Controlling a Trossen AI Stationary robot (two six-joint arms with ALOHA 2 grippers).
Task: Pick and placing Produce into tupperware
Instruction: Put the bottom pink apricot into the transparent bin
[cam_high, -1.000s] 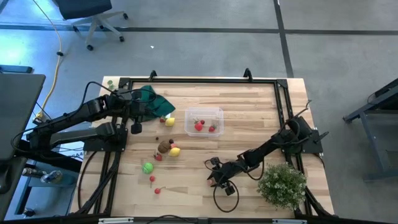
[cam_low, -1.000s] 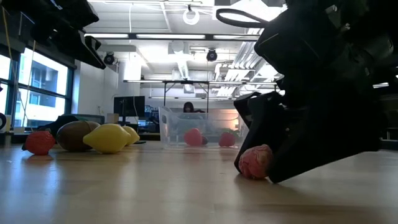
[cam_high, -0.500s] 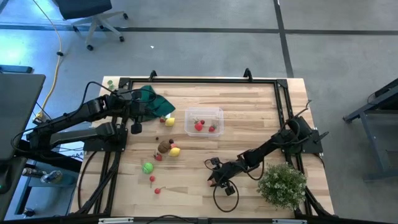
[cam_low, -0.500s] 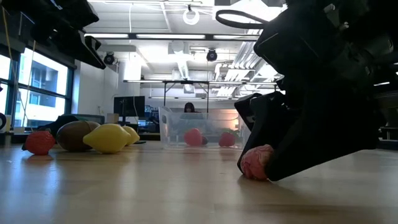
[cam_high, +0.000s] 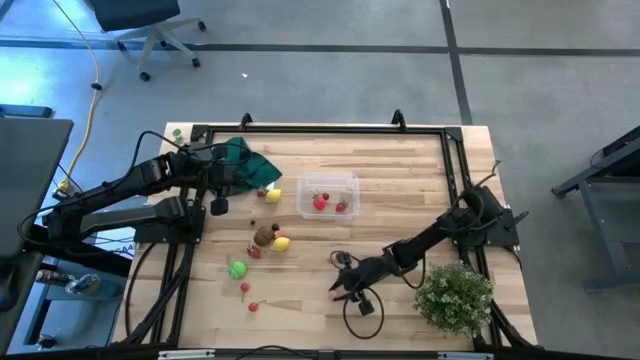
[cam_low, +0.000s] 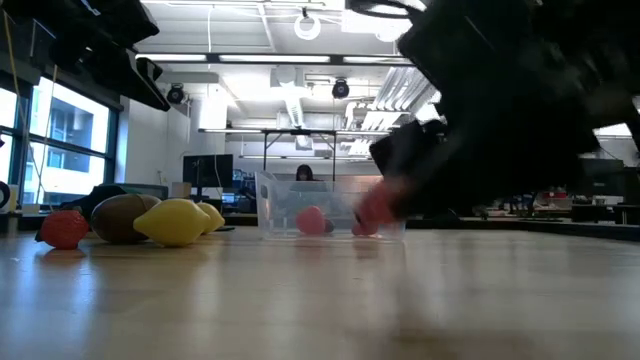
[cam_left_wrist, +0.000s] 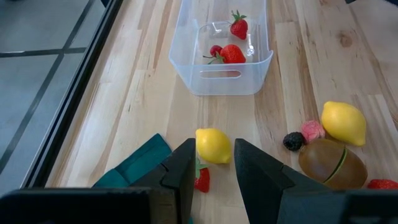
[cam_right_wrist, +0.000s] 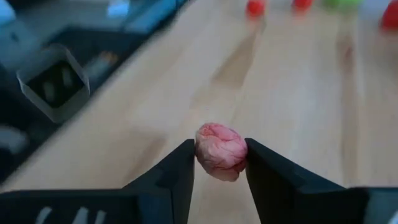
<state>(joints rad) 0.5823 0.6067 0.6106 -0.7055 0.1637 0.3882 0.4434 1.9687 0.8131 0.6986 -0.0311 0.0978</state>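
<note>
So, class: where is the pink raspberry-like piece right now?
The pink piece sits clamped in the right end effector, lifted off the table at its front, ahead of the tupperware and beside the leafy plant.

The right arm reaches in from the desk's 3 o'clock edge toward 6 o'clock, stretched low, its right pincer (cam_high: 340, 290) lifted clear of the desk with both fingers (cam_right_wrist: 177, 174) pressed against a pink lumpy piece of produce (cam_right_wrist: 221, 151). The left arm lies folded at 9 o'clock, its left pincer (cam_left_wrist: 212, 180) hanging there with fingers parted a little, nothing between them
</note>
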